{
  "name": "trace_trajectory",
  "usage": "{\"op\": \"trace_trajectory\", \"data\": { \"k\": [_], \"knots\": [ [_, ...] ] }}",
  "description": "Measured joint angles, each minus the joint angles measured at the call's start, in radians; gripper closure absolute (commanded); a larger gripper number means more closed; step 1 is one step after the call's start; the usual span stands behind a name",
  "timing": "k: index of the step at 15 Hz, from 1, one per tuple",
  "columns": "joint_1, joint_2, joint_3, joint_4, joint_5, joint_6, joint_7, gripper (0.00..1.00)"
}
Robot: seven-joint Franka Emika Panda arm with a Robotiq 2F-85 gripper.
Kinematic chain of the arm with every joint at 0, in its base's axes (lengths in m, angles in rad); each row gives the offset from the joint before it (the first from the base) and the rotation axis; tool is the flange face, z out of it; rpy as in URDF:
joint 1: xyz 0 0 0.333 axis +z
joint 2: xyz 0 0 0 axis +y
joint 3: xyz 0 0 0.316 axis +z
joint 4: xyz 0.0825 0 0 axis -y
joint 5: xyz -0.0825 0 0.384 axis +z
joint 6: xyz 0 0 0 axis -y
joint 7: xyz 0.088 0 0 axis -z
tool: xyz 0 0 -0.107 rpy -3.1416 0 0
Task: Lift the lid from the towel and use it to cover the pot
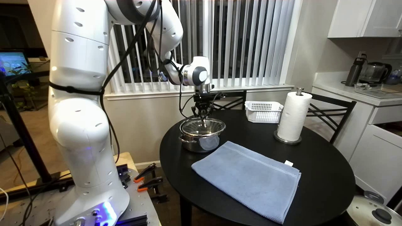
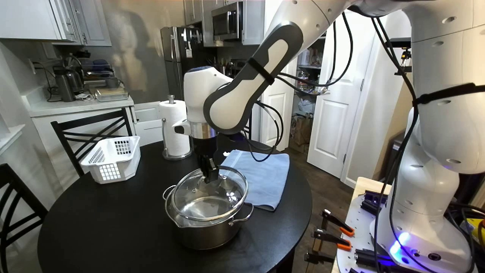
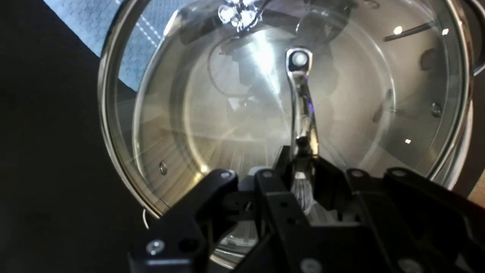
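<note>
Gripping the lid [image 2: 208, 198] by its handle [image 3: 303, 110], the claw [image 3: 302, 161] holds it over the pot [image 2: 206, 238], near the edge of the table [image 1: 170, 153]. I can't tell whether they touch. The towel [image 1: 248, 179] lies alongside.

White slotted basket [image 1: 263, 112] sits near the edge of the round black worktop [image 2: 106, 220] that faces the vertical blinds [image 1: 278, 40], paper-towel roll [image 1: 294, 117] upright near the edge facing the pale counter [image 1: 345, 90], black chairs [image 2: 91, 120] just beyond the rim, dark bottle [image 1: 355, 72] beside glass kettle [image 1: 374, 72] on that counter.
</note>
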State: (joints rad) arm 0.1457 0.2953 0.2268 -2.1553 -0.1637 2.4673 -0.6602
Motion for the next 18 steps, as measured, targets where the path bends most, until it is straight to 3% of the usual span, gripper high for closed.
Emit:
{"op": "trace_trajectory", "data": {
  "k": [8,18],
  "knots": [
    [-0.012,0.000,0.031,0.000,0.098,0.001,-0.121,0.98],
    [-0.024,0.010,0.032,0.000,0.101,0.036,-0.157,0.98]
  ]
}}
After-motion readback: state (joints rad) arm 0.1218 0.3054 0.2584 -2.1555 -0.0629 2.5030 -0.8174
